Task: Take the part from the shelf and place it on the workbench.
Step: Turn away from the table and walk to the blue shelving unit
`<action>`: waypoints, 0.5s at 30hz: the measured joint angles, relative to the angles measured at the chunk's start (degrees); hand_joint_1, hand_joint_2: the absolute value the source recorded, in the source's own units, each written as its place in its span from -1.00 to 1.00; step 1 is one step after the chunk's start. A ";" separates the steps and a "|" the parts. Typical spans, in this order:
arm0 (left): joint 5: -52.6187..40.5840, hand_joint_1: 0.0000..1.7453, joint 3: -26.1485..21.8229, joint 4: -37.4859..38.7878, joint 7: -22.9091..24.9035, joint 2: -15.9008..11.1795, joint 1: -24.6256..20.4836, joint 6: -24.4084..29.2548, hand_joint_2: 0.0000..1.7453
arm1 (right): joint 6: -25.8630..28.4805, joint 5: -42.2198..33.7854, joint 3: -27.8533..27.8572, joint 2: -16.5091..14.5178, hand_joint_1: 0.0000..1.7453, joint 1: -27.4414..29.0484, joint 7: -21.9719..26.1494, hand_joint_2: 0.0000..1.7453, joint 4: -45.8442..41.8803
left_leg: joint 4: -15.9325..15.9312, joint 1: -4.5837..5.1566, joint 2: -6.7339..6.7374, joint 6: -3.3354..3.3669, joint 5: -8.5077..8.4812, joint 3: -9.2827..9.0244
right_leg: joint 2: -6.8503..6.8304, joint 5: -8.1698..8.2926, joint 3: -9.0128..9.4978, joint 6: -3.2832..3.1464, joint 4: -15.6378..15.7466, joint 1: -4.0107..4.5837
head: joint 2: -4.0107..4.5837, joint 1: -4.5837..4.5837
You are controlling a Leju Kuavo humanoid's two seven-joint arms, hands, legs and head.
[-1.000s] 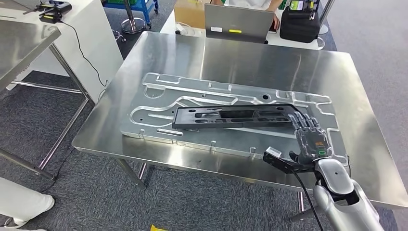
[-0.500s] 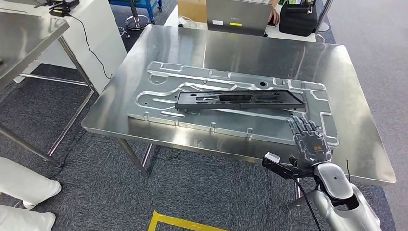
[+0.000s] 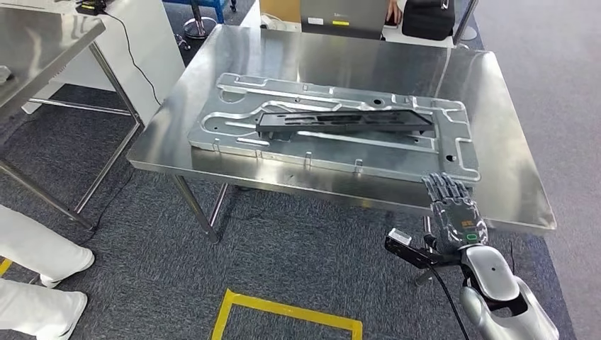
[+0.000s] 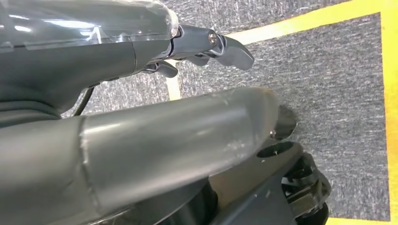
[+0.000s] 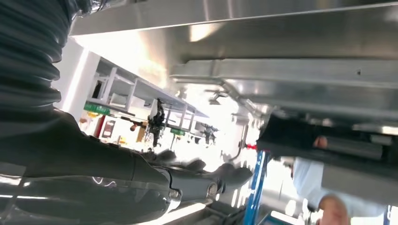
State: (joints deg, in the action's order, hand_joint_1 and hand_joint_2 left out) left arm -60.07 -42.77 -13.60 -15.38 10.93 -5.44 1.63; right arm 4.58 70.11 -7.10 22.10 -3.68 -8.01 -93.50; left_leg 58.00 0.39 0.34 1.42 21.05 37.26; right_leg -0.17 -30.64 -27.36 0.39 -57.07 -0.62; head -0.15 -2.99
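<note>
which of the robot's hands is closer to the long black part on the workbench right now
Right. The right hand hangs open at the workbench's near edge, apart from the black part lying on the metal fixture plate. The left hand hangs low over the carpet, far off.

This is a workshop or factory floor. A steel workbench (image 3: 496,163) on metal legs stands on grey carpet (image 3: 298,248) marked with yellow tape (image 3: 283,312), and it bears a machined aluminium fixture plate (image 3: 453,152) with a long black part (image 3: 340,122) lying on it; a second steel table (image 3: 42,42) stands to one side. Beyond the bench sit a laptop (image 3: 344,15) and a black case (image 3: 429,18) on a white table, and the right wrist view looks past the bench's edge to white racking (image 5: 136,89) with green labels under bright lights.
</note>
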 joint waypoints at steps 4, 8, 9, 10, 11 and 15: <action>0.11 -1.00 -0.07 0.00 0.10 -0.01 0.18 0.22 -1.00 | 2.67 0.42 -0.65 -2.54 -1.00 1.59 0.42 1.00 -1.57 | 6.96 -0.42 -0.22 -1.51 8.09 2.47 | -0.41 2.76 -2.65 -1.75 0.27 -0.22 | 0.00 0.02; 0.19 -1.00 -0.07 0.00 0.13 0.01 0.20 0.23 -1.00 | 2.85 0.44 -0.98 -3.84 -1.00 2.58 0.40 1.00 -2.22 | 16.78 -0.62 -0.22 -2.06 11.29 2.49 | -0.50 5.62 -6.84 -1.71 -0.28 -0.04 | 0.00 0.03; 0.22 -1.00 -0.07 0.00 0.13 0.02 0.18 0.23 -1.00 | 2.85 0.44 -1.03 -4.02 -1.00 2.69 0.41 1.00 -2.34 | 15.00 -0.61 -0.23 -1.89 9.72 0.32 | -0.50 6.26 -7.83 -1.59 -0.46 -0.01 | 0.00 0.03; 0.25 -1.00 -0.07 -0.01 0.13 0.01 0.12 0.23 -1.00 | 2.87 0.44 -1.08 -4.15 -1.00 2.75 0.42 1.00 -2.50 | 11.39 -0.56 -0.27 -1.55 8.69 -2.87 | -0.49 6.86 -8.63 -1.46 -0.66 0.01 | 0.00 0.03; 0.28 -1.00 -0.07 -0.03 0.12 -0.01 0.04 0.24 -1.00 | 2.99 0.40 -1.09 -4.28 -1.00 2.83 0.45 1.00 -2.71 | 6.63 -0.41 -0.31 -1.12 8.69 -6.62 | -0.46 7.38 -9.24 -1.26 -0.86 0.11 | 0.00 0.03; 1.03 -1.00 -0.22 -0.03 -0.16 -0.01 -0.07 0.43 -1.00 | 7.39 -1.39 -1.01 -6.27 -1.00 4.90 1.83 1.00 -4.27 | -2.88 0.08 -0.44 0.60 10.17 -12.49 | -0.67 9.62 -9.90 0.08 -0.54 0.15 | 0.00 0.00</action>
State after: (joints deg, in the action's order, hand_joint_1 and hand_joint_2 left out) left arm -59.03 -42.99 -13.63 -15.55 10.92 -5.50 2.06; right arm 11.97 68.72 -8.11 15.83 1.22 -6.18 -97.76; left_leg 55.12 0.47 -0.10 2.02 31.21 24.77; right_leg -0.83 -21.03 -37.25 0.46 -57.62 -0.48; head -0.15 -2.99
